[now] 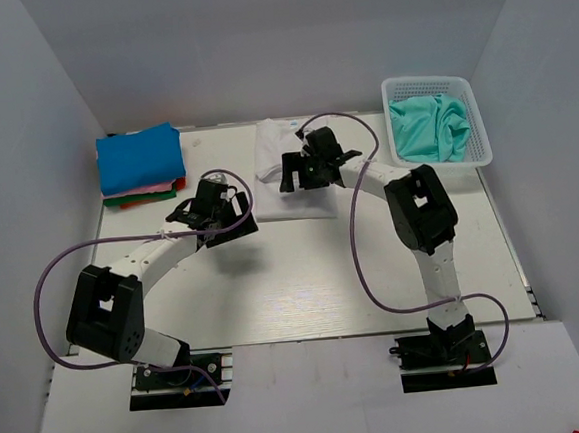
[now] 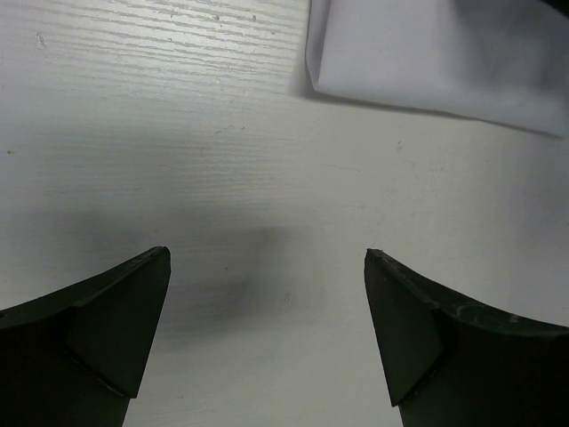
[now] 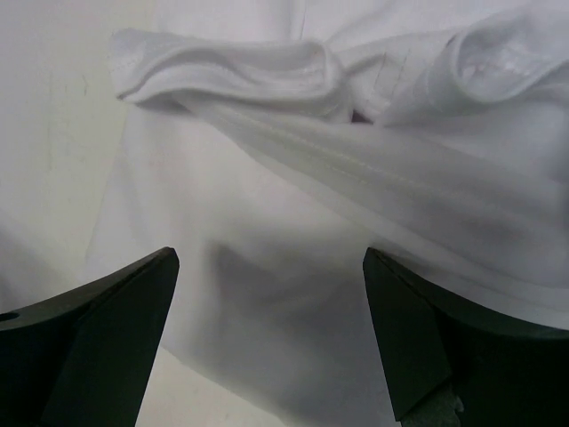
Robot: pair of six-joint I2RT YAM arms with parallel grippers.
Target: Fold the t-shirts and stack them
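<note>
Your right gripper [image 3: 271,258] gapes empty over the white t-shirt [image 3: 293,187]; left gripper [image 2: 267,253] gapes empty beside it; pinch the rumpled edge [image 3: 222,71] squarely.

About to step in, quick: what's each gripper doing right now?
Left gripper: open, holding nothing, over the table.
Right gripper: open, holding nothing, over the white t-shirt.

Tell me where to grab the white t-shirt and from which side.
Probably the bunched ridge of the white t-shirt, taken at a slant from above by the right gripper, open over it. It stands up from the flat layers, so fingers can close round it; the outer edges lie flush.
</note>
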